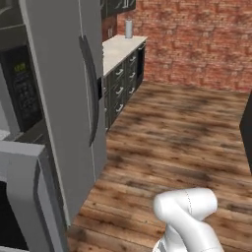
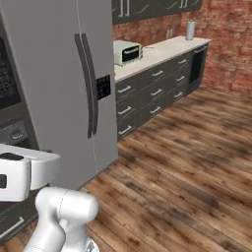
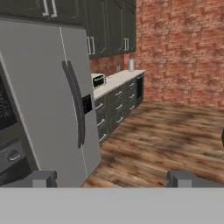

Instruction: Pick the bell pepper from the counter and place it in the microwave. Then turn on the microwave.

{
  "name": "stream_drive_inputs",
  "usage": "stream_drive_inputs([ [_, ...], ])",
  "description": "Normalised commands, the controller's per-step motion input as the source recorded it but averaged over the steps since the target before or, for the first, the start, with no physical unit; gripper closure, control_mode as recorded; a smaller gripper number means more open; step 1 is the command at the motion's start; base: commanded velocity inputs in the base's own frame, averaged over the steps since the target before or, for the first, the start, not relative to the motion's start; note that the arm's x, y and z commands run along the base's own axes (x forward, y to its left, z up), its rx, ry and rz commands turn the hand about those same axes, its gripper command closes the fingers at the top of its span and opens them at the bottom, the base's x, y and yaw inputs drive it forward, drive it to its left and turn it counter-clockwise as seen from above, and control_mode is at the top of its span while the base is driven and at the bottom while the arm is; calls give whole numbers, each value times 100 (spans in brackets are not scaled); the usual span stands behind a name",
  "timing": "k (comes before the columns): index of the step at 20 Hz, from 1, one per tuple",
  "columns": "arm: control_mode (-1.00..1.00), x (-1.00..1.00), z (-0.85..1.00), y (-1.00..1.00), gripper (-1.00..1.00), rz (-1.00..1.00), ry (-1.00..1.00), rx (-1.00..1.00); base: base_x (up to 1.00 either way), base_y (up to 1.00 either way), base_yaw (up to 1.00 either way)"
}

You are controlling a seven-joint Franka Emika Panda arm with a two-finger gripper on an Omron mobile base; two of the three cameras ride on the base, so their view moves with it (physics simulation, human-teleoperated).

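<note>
- Hand view: gripper (image 3: 112, 178) spread wide, empty, facing the fridge (image 3: 48, 100).
- Pepper's place cannot be told; counter (image 3: 114, 80) lies well apart.
- Risk: arm clips the fridge while turning.

the counter (image 2: 167, 49) bears a toaster (image 2: 127, 52) and canister (image 2: 190, 30).

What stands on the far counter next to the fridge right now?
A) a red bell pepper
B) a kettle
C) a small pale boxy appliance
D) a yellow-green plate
C: the right base view shows a small pale boxy appliance sitting on the counter just past the fridge.
</note>
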Motion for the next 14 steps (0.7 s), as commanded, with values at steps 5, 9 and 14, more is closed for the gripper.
stream_drive_inputs([
  [5, 100, 0, 0, 0, -100, 0, 0, 0, 1, -2, -56],
  [9, 100, 0, 0, 0, -100, 0, 0, 0, 1, 0, -55],
  [14, 100, 0, 0, 0, -100, 0, 0, 0, 0, 0, -54],
])
